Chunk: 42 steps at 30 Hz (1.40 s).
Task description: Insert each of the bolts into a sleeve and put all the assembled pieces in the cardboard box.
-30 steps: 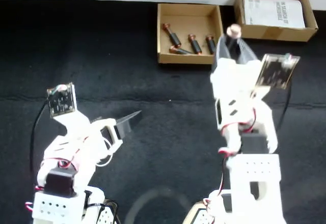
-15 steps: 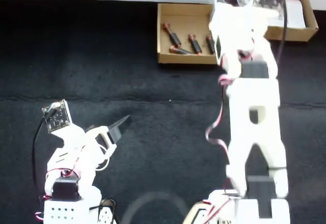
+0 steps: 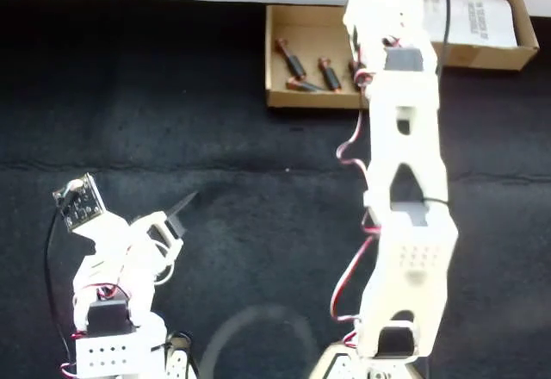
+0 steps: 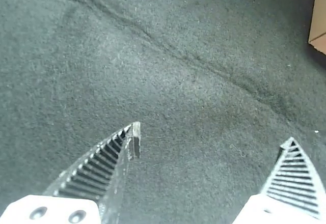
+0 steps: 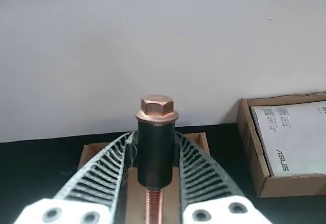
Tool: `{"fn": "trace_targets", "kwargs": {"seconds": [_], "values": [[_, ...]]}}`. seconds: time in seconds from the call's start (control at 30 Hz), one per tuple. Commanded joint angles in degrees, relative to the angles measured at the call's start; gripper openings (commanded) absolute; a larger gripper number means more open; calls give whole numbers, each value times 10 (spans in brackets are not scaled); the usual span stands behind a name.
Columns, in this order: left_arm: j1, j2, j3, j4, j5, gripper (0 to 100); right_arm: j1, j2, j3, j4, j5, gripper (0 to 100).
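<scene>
The light was bright and even. The white plastic right arm glared against the matte black fabric table cover; the copper-coloured hexagonal-headed bolt carried a soft sheen.

The black cloth over the table looks like felt or thin carpet: matt, fuzzy, a bit rough, with a crease across it. The copper-coloured hex-head metal bolt has a soft satin sheen and a crisp thread. The black cylindrical sleeve on it is smooth and dull; rubber or plastic, can't tell. The right gripper and left gripper have ribbed, slightly see-through grey plastic fingers. The white arm shells are smooth semi-gloss plastic. The brown cardboard box is raw matt board, same as the second cardboard box with the smooth white printed paper. The white wall is flat matt.
</scene>
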Motion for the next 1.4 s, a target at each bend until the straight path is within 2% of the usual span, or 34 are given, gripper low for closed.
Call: {"fn": "trace_targets", "kwargs": {"seconds": [0.0,0.13,0.33,0.43,0.53,0.6,0.7,0.97,1.2,1.37], "values": [[-7,-4,11,-11,1,402,8,77,-119,2,-6,7],[-7,-3,11,-13,3,350,1,153,-179,27,-6,7],[-7,-4,11,-38,-2,102,-31,204,-205,54,5,9],[-7,-4,11,-42,-37,11,-33,214,-203,56,61,9],[-7,-4,11,-42,-42,11,-36,217,-200,77,119,20],[-7,-4,11,-42,-42,10,-37,217,-200,116,141,77],[-7,-4,11,-42,-42,10,-36,216,-204,143,140,149],[-7,-4,11,-42,-42,10,-36,209,-209,172,142,152],[-7,-4,11,-42,-44,10,-37,160,-344,360,141,152],[-7,-4,11,-42,-45,10,-38,142,-473,456,142,152]]}}
